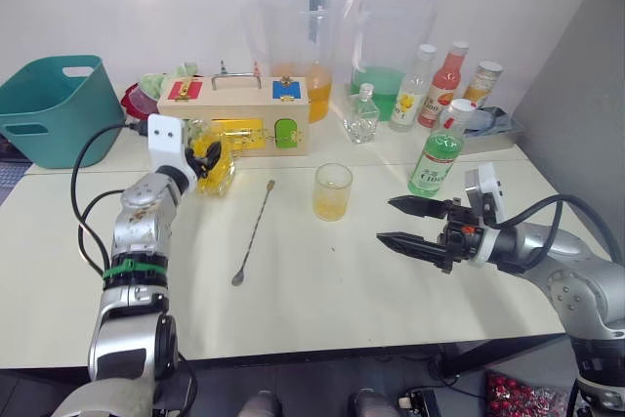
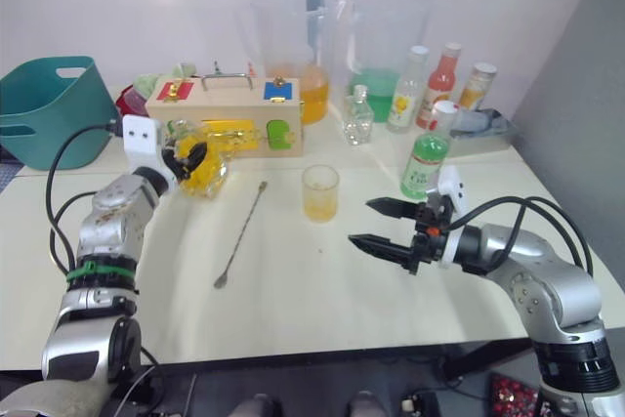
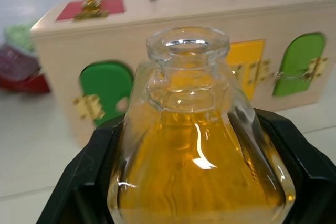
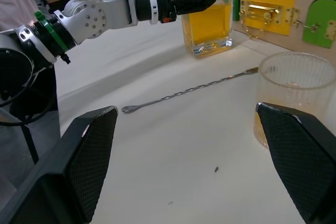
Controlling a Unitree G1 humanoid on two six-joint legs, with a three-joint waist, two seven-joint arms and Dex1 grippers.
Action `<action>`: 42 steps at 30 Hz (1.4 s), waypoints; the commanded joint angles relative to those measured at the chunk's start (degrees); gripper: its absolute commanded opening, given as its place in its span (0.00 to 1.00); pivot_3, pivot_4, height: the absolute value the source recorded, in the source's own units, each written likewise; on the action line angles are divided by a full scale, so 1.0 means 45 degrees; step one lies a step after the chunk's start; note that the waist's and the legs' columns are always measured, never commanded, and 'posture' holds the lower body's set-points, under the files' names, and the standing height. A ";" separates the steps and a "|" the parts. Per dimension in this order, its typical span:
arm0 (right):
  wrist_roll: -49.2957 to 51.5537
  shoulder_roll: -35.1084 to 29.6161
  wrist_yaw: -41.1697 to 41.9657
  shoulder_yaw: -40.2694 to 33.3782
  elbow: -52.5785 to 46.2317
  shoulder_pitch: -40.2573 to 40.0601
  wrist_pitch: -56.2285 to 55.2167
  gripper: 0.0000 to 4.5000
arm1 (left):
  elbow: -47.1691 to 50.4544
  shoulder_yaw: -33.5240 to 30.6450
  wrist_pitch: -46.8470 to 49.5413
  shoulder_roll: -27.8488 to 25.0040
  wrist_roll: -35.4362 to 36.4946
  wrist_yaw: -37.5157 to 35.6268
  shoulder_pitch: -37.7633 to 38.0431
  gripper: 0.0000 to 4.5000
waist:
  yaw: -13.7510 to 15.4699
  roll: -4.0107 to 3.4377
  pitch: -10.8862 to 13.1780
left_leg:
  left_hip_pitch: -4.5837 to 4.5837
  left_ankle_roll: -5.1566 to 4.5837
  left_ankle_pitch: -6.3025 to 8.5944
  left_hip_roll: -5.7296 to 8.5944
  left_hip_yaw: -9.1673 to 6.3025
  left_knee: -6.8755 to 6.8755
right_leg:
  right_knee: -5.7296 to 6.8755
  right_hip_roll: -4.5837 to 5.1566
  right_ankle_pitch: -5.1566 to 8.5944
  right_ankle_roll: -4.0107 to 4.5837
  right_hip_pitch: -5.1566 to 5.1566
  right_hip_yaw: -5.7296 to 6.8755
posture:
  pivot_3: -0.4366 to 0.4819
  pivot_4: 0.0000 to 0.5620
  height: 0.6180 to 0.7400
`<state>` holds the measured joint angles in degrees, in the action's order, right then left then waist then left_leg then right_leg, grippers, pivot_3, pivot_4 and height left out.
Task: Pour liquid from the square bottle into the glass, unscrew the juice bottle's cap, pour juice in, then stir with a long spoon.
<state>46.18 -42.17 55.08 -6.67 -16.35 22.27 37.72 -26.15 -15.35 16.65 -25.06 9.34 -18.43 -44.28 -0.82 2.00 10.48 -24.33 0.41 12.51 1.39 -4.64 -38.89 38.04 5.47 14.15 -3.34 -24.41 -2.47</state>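
Now the clear square glass bottle of amber liquid (image 1: 215, 165) is held above the cream counter (image 1: 322, 290), just in front of the wooden latch box (image 1: 237, 112), clamped at its shoulders by the left end effector (image 1: 202, 157). Rigid, slick, breakable and fairly heavy, it seems best held low around its flat sides. Beyond the long metal spoon (image 1: 254, 230), the ribbed glass (image 1: 332, 191) holds yellow liquid; the right end effector (image 1: 417, 225) hovers spread wide, empty.

Both head views look forward and down across the cream rectangular table (image 1: 322, 310) from its near edge. The left wrist view sits close against the square glass bottle of amber liquid (image 3: 199, 145); the right wrist view, low over the table, shares that bottle.
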 commanded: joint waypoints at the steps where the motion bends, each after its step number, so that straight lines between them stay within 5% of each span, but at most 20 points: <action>1: 0.0026 0.0017 0.0231 -0.0070 -0.0070 0.0253 -0.0032 1.00 | 0.2042 -0.0478 -0.0286 -0.0091 0.0456 0.0523 -0.0309 0.62 | 0.0159 0.0010 -0.0001 | -0.0002 0.0001 0.0000 0.0004 -0.0002 -0.0003 | 0.0001 0.0004 -0.0001 -0.0001 0.0002 0.0003 | 0.48 0.27 1.00; 23: -0.0221 0.0330 0.0087 0.0064 -0.0036 0.0378 -0.0023 1.00 | 0.0444 -0.0207 -0.0953 0.0142 0.0569 0.0284 -0.0289 0.62 | 0.0181 0.0016 -0.0004 | 0.0011 0.0002 0.0000 0.0000 0.0007 0.0000 | -0.0003 0.0000 -0.0006 -0.0002 0.0008 0.0002 | 0.48 0.27 1.00; 27: -0.0198 0.0340 -0.0056 0.0024 -0.0094 0.0354 -0.0002 1.00 | 0.0618 -0.0273 -0.1037 0.0126 0.0688 0.0177 -0.0165 0.99 | 0.0170 0.0018 -0.0006 | 0.0017 0.0002 -0.0001 0.0000 0.0008 0.0001 | -0.0003 0.0000 -0.0006 -0.0002 0.0011 0.0001 | 0.48 0.27 1.00; 38: -0.0210 0.0280 -0.0028 0.0001 -0.0028 0.0408 -0.0082 1.00 | 0.2333 -0.0623 -0.1394 -0.0025 0.1337 0.0053 -0.0176 1.00 | 0.0117 0.0018 -0.0007 | 0.0034 0.0002 -0.0001 -0.0002 0.0011 0.0001 | -0.0008 0.0000 -0.0005 -0.0002 0.0018 -0.0004 | 0.48 0.27 1.00; 42: -0.0562 0.0280 -0.0122 -0.0133 0.0250 0.0591 -0.0472 1.00 | 0.3831 -0.0856 -0.0993 -0.0626 0.2422 -0.1193 -0.0072 1.00 | 0.0078 0.0017 -0.0006 | 0.0035 0.0002 -0.0001 -0.0005 0.0010 0.0004 | -0.0011 -0.0002 -0.0005 -0.0001 0.0017 -0.0004 | 0.48 0.27 1.00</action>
<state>44.40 -40.62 54.76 -5.31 -15.06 23.66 37.52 -13.66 -18.15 12.43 -26.16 17.58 -21.00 -43.77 -0.47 2.08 10.45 -24.17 0.42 12.51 1.37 -4.58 -38.87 37.99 5.47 14.13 -3.35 -24.33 -2.49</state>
